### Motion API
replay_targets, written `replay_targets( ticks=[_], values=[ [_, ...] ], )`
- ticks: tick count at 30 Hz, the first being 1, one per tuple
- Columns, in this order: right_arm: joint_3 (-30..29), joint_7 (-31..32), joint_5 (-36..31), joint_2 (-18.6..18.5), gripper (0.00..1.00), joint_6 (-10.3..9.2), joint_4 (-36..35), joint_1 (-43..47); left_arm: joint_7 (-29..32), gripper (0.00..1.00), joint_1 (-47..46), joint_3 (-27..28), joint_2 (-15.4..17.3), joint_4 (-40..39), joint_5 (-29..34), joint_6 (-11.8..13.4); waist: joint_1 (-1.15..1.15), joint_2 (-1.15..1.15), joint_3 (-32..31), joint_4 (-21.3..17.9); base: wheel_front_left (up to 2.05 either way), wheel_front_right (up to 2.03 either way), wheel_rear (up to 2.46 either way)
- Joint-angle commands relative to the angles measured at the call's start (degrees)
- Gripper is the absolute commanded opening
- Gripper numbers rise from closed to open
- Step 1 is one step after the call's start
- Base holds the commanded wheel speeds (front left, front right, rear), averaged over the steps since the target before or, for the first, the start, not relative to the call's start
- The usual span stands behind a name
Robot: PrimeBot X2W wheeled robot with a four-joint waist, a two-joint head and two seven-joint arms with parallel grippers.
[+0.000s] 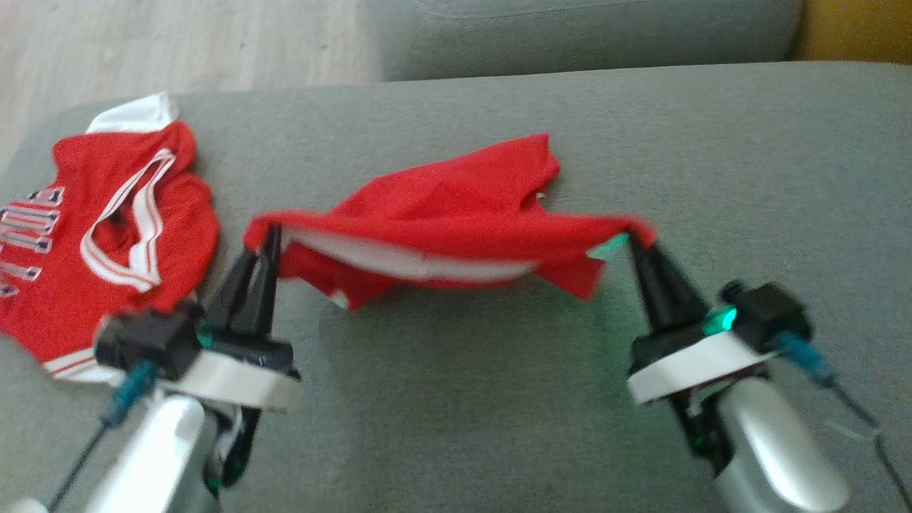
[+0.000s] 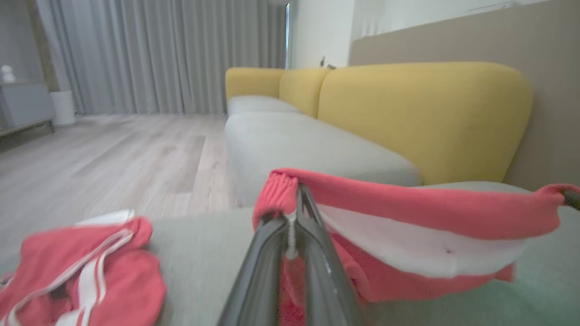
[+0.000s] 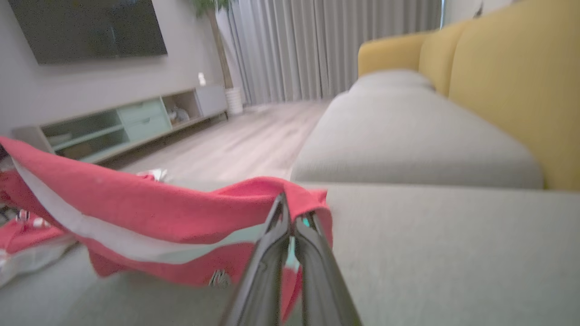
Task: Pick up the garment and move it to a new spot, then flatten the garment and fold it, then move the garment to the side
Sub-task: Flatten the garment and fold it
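The red garment [image 1: 442, 206] is clamped at its two ends by the left gripper [image 1: 265, 239] and the right gripper [image 1: 636, 246], fingers pressed together on the cloth. It is stretched between the fingertips and trails beyond them onto the cushion [image 1: 463, 399]. Both ends should be raised evenly, without overstretching.

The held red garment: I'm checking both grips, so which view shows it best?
Head view: the red garment stretches whole between left pincer and right pincer. Each wrist view shows mainly its own clamped corner, with the white-striped span trailing sideways.
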Motion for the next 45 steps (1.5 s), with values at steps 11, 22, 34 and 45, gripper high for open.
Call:
replay_targets(
  ticks=[11, 22, 34, 45],
  values=[
    [-8.7, -0.4, 4.2, -9.2, 0.00, 0.43, -16.2, -13.0, 9.4, 0.00, -19.2, 0.9, 6.3, -14.6, -0.8, -5.5, 0.00, 0.00, -1.9, -8.6, 0.00, 0.00, 0.00],
    [-7.4, -0.4, 4.7, -15.1, 0.00, 0.43, -3.8, -37.0, 9.8, 0.00, -45.2, -6.9, 2.9, -1.0, -2.1, -7.3, 0.00, 0.00, 9.4, -12.0, 0.00, 0.00, 0.00],
    [-9.9, -0.4, 3.4, -13.9, 0.00, 0.43, -7.4, -37.0, -2.0, 0.00, -52.0, -13.9, 1.7, 10.8, -2.2, -7.4, 0.00, 0.00, 15.9, -13.2, 0.00, 0.00, 0.00],
    [-12.3, -0.4, 8.8, -10.8, 0.00, 0.43, -10.5, -11.2, -2.5, 0.00, -21.2, -18.6, 0.9, 4.4, -5.5, -7.4, 0.00, 0.00, 11.4, -11.9, 0.00, 0.00, 0.00]
  ],
)
